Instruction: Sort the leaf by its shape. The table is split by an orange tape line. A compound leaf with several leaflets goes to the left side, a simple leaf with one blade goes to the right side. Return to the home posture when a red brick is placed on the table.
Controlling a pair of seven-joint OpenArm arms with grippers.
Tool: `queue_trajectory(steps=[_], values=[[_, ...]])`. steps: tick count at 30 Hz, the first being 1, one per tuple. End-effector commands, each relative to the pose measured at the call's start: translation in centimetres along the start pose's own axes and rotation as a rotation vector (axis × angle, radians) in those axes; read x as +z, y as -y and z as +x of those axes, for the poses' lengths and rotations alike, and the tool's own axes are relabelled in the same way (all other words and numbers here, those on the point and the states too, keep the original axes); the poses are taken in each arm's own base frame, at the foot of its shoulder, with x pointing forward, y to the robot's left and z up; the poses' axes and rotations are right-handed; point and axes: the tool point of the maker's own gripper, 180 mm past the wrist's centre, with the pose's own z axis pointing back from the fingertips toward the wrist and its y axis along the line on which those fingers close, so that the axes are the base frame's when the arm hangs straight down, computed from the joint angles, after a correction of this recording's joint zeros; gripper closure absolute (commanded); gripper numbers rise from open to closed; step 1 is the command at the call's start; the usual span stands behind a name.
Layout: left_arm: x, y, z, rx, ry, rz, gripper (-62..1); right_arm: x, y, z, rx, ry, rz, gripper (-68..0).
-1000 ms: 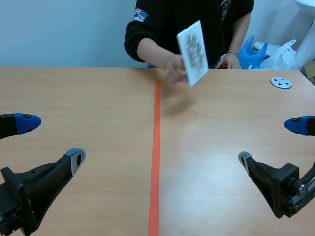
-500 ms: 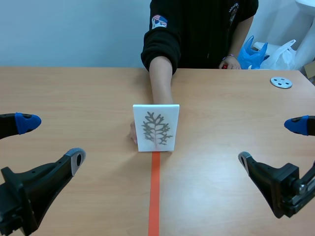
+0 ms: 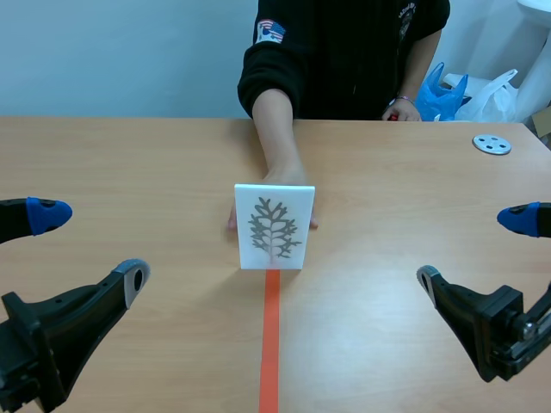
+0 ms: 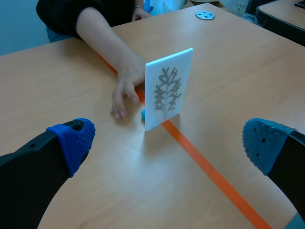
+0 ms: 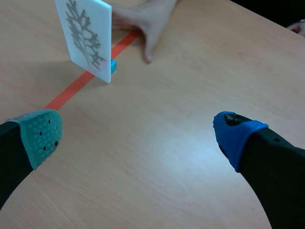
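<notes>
A white card (image 3: 275, 226) printed with a grey, many-lobed leaf stands upright on the orange tape line (image 3: 270, 344) at mid-table, on a small blue base (image 5: 113, 66). A person's hand (image 3: 284, 176) rests right behind it. The same card (image 4: 168, 88) stands well ahead of my left gripper (image 4: 169, 143), and the card (image 5: 83, 36) is ahead of my right gripper (image 5: 138, 133), toward its grey-green pad. My left gripper (image 3: 86, 249) and right gripper (image 3: 478, 249) both hang open and hold nothing, low at the table's near sides.
A person in a black top (image 3: 344, 52) sits across the table. A grey round disc (image 3: 492, 144) lies at the far right, with blue and white plastic bags (image 3: 456, 95) behind the table edge there.
The person brought the card down from the air and stood it on the tape line; the hand now sits behind it. Neither arm has moved.
</notes>
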Motion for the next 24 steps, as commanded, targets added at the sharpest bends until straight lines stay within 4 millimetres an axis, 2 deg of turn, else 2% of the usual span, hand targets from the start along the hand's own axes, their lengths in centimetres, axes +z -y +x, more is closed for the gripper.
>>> queue_trajectory(steps=[1, 12, 24], values=[[-0.2, 0.4, 1.2, 0.0, 0.042, -0.01, -62.3, 0.0, 0.5, 0.9, 0.014, 0.026, -0.006, -67.9], [-0.2, 0.4, 1.2, 0.0, 0.043, -0.01, -62.3, -0.1, 0.6, 1.0, 0.017, 0.031, -0.008, -67.9], [-0.2, 0.4, 0.7, 0.0, 0.014, -0.01, -62.3, -1.5, 2.6, 2.8, 0.069, 0.049, -0.041, -67.9]])
